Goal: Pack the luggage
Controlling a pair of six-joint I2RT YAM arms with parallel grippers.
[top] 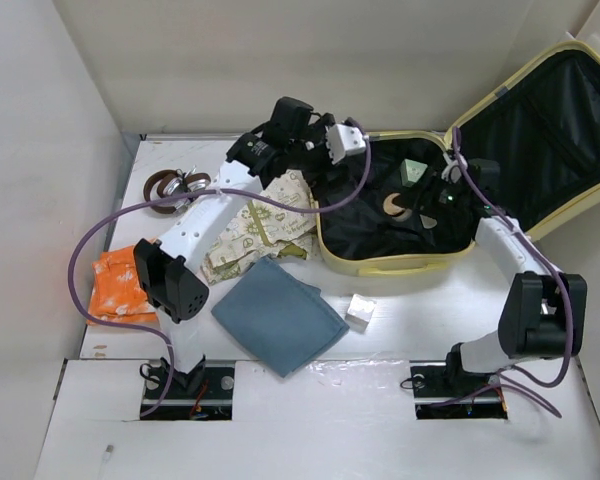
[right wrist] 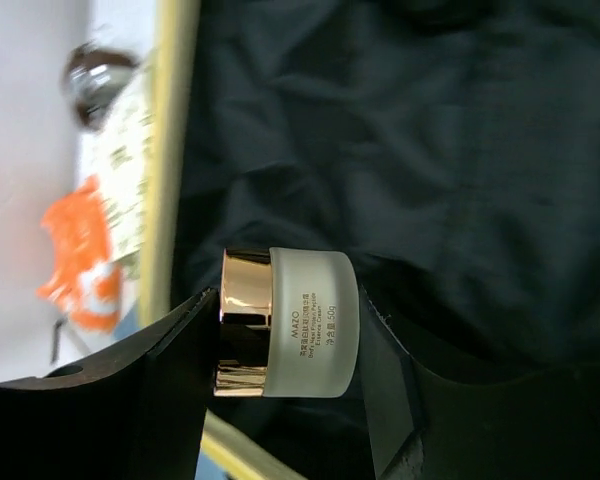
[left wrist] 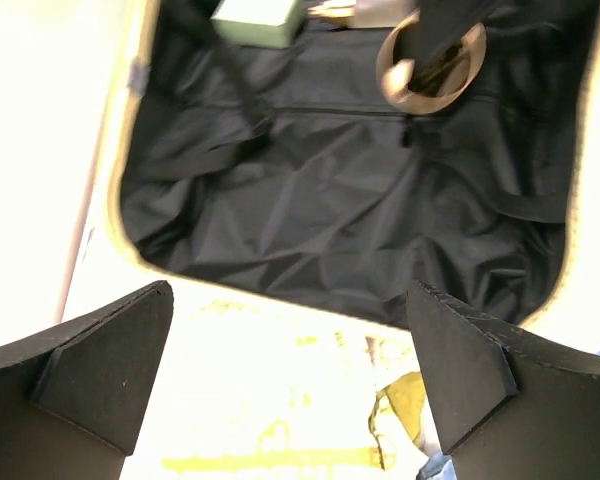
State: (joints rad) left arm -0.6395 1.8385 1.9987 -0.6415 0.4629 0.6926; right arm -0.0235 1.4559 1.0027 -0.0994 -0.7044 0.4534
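Over the open luggage (top: 400, 265), the right end effector (right wrist: 285, 310) clamps a gold-lidded jar (right wrist: 315, 320); at its left rim the left end effector (left wrist: 290, 350) gapes wide, empty.

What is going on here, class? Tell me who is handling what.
An open suitcase is being packed. The right gripper grips a jar above the black lining. The left gripper is open and empty at the suitcase's left edge, over a patterned cloth. A green box and a ring lie inside; a blue cloth, an orange cloth and a small box wait on the table.
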